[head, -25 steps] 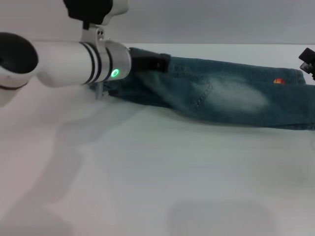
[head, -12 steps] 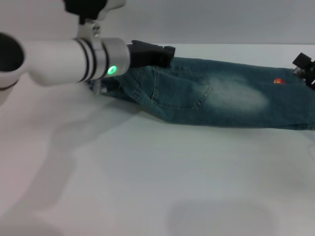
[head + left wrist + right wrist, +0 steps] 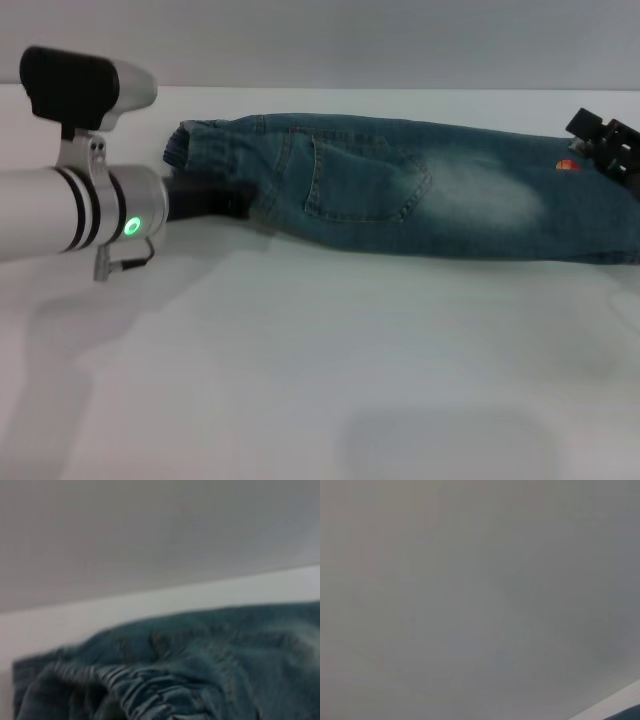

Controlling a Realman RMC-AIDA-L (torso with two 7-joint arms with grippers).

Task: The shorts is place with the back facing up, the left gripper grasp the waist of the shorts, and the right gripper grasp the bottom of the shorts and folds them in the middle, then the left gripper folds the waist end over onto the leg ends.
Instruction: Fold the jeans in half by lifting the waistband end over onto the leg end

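Observation:
The shorts (image 3: 420, 190) lie along the far side of the table, blue denim with one back pocket (image 3: 365, 180) facing up. The ruffled waist (image 3: 190, 145) is at the left and an orange ball print (image 3: 567, 166) is at the right. My left gripper (image 3: 225, 198) is in the air, its black tip above the near edge of the waist. The left wrist view shows the elastic waistband (image 3: 135, 690) close up. My right gripper (image 3: 605, 148) hangs over the leg end at the far right edge. The hems are hidden there.
The white table (image 3: 320, 360) stretches out in front of the shorts. A grey wall (image 3: 400, 40) rises behind the table's far edge. The right wrist view shows mostly that wall (image 3: 470, 590).
My left arm has swung from above the waist at the back down to the near left, uncovering the waistband. The right gripper has shifted slightly left over the leg end.

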